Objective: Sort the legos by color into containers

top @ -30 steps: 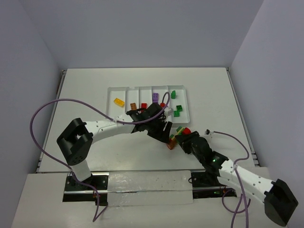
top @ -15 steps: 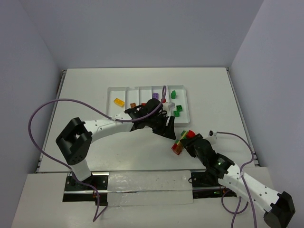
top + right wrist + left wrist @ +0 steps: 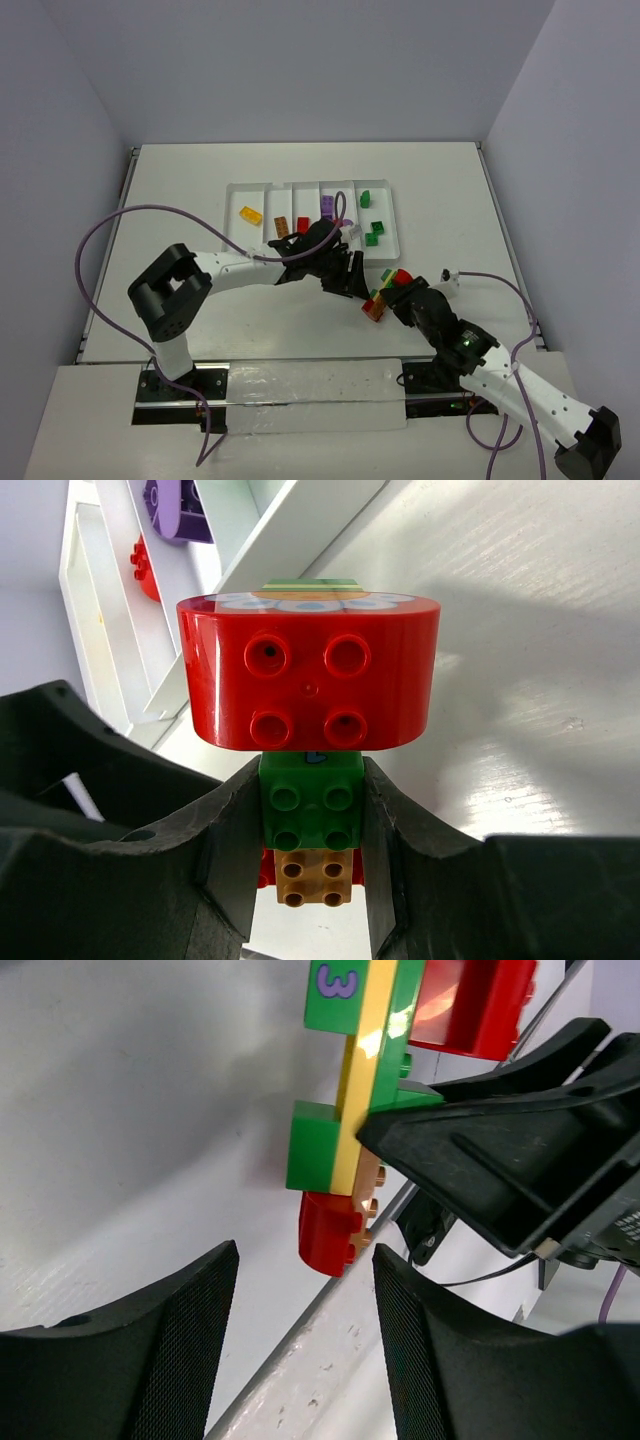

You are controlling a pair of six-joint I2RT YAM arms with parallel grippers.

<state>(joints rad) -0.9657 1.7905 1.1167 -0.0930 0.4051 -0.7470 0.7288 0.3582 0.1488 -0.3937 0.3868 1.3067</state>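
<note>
My right gripper (image 3: 398, 296) is shut on a stuck-together cluster of legos (image 3: 376, 308), held right of the table's middle. In the right wrist view my right gripper (image 3: 310, 820) clamps the cluster's green brick (image 3: 310, 805), with a rounded red brick (image 3: 310, 675) above and a tan brick (image 3: 310, 877) below. My left gripper (image 3: 350, 282) is open and empty, right beside the cluster. In the left wrist view the cluster's red end (image 3: 335, 1232) hangs just ahead of my left gripper (image 3: 305, 1258). The white tray (image 3: 240, 190) holds yellow (image 3: 250, 214), orange-brown (image 3: 282, 225), red (image 3: 303, 224), purple (image 3: 327, 205) and green (image 3: 365, 198) bricks.
The tray's ridges (image 3: 95, 610) show in the right wrist view with a purple brick (image 3: 175, 505) and a red brick (image 3: 143, 560) inside. A second green brick (image 3: 376, 233) lies in the rightmost compartment. Purple cables loop left of the left arm and by the right arm's base.
My right gripper has turned the lego cluster a little, holding it off the table. My left gripper has swung away from the tray edge and closed in on the cluster.
</note>
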